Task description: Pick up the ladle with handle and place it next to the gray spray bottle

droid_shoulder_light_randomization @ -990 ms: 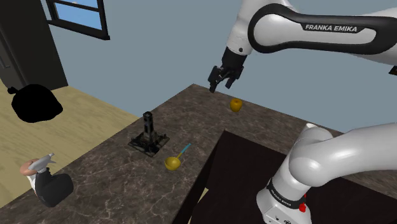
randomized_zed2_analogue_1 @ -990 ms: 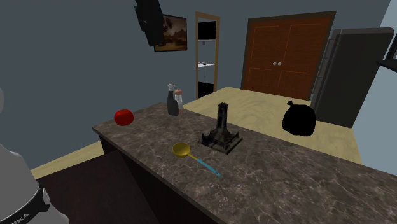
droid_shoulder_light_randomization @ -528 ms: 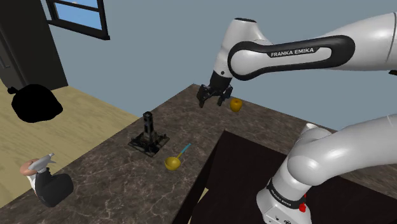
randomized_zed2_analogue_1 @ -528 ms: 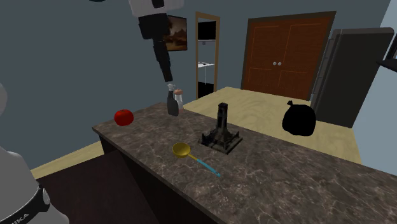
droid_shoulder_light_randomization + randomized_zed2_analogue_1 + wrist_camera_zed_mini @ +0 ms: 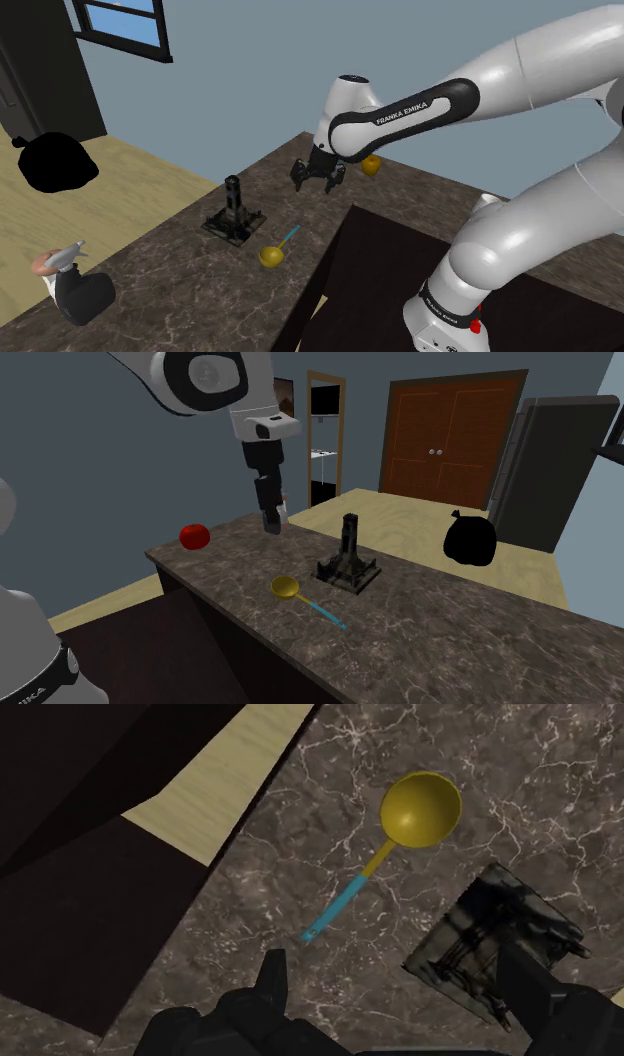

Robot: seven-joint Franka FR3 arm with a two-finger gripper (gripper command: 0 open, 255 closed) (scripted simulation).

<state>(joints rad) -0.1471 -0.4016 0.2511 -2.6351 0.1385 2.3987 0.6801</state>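
The ladle (image 5: pixel 278 248) has a yellow bowl and a blue handle and lies flat on the dark marble counter (image 5: pixel 190 280), near its front edge. It also shows in the second exterior view (image 5: pixel 290 590) and in the wrist view (image 5: pixel 420 809), ahead of the fingers. My black gripper (image 5: pixel 317 184) hangs open above the counter, beyond the ladle's handle end and apart from it; its fingers (image 5: pixel 275 984) stand wide with nothing between them. The spray bottle (image 5: pixel 68 282), dark with a pale trigger head, stands at the counter's far end in the shoulder view's lower left. My gripper (image 5: pixel 271 522) covers the bottle in the second exterior view.
A black tower-shaped stand (image 5: pixel 235 212) on a square base sits just beside the ladle (image 5: pixel 348 557). A round fruit (image 5: pixel 371 165) lies behind the arm, red in the second exterior view (image 5: pixel 194 536). A black bag (image 5: pixel 58 162) lies on the wooden floor beyond the counter.
The arm has swung down and toward the shoulder view's left, bringing the gripper from high above the fruit to low over the counter, nearer the ladle. The fingers stayed open.
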